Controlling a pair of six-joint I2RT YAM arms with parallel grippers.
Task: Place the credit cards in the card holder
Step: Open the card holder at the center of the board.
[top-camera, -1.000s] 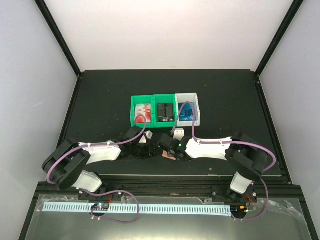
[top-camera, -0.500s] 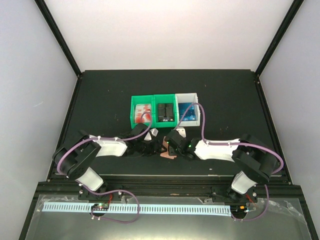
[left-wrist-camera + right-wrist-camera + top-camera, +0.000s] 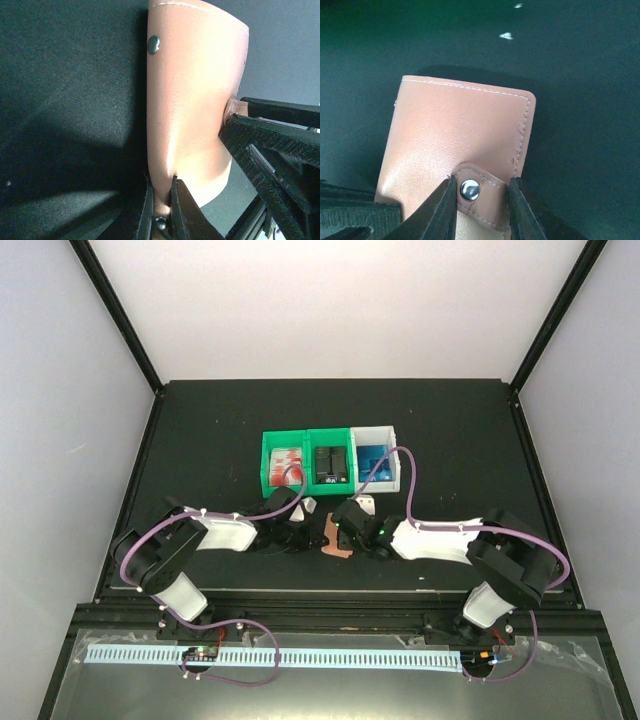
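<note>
The card holder [image 3: 334,537] is a reddish-brown wallet on the black table between my two grippers. In the left wrist view my left gripper [image 3: 161,202] is shut on the card holder's [image 3: 192,100] near edge, pinching the leather. My right gripper [image 3: 479,192] is part open over the snap tab [image 3: 485,195] of the card holder [image 3: 455,130], one finger on each side of the tab. From above, the left gripper [image 3: 306,537] and right gripper [image 3: 347,535] meet at the wallet. Red and white credit cards [image 3: 288,460] lie in the left green bin.
Three bins stand in a row behind the wallet: a green bin [image 3: 266,468] with the cards, a green bin [image 3: 330,482] holding black items and a white bin [image 3: 392,445] holding blue items. Small white pieces [image 3: 309,506] lie on the table by the grippers.
My left gripper has closed on the wallet's edge. The right gripper's fingers have narrowed onto the snap tab. Both arms shifted slightly over the last second.
</note>
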